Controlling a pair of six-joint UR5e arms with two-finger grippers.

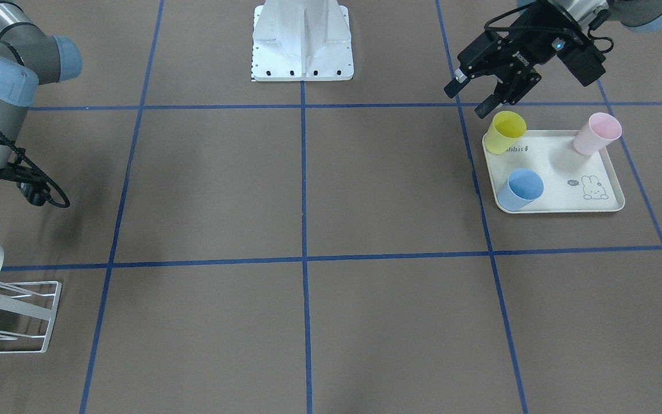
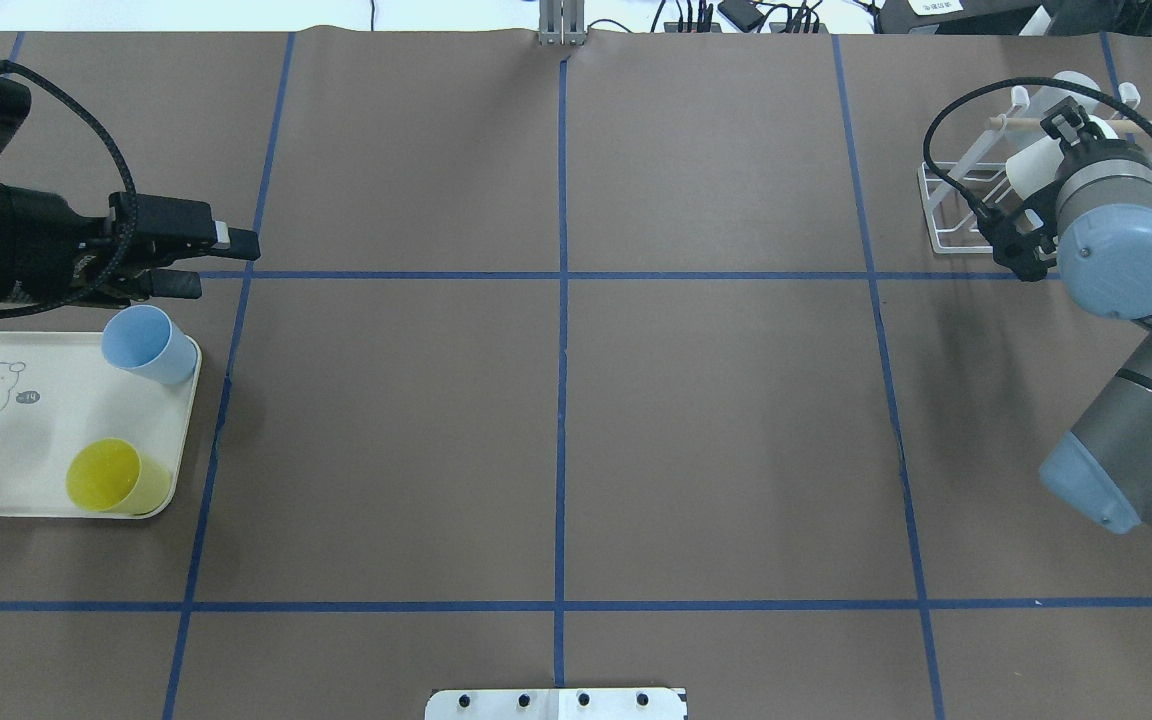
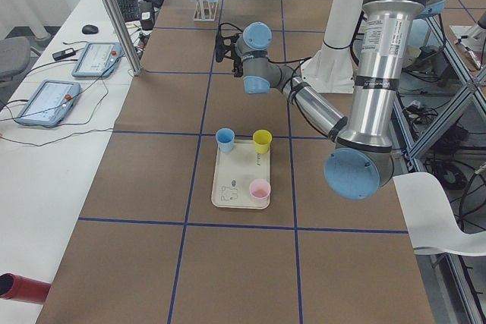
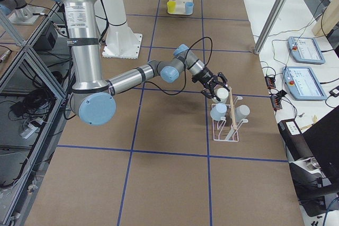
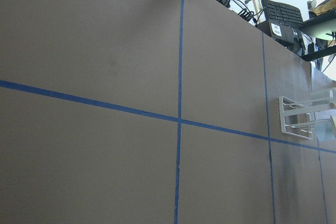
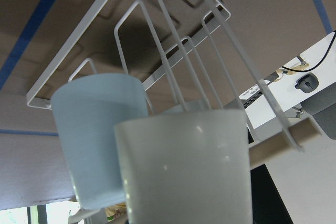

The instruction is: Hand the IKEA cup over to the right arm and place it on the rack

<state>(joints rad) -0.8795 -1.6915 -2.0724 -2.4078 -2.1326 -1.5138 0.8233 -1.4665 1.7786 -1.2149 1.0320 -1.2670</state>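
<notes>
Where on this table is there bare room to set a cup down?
The brown paper-covered table's whole middle, between the cream rabbit-printed tray and the white wire rack, lies bare. The tray's centre is free. Crowded: the tray's corners, with a blue plastic cup, yellow cup and pink cup, and the rack.

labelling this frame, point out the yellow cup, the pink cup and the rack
yellow cup (image 1: 509, 124), front-facing view, inside of its mouth
pink cup (image 1: 589, 140), front-facing view, outer side wall
rack (image 4: 226, 128), right side view, wire frame below the cups
</notes>
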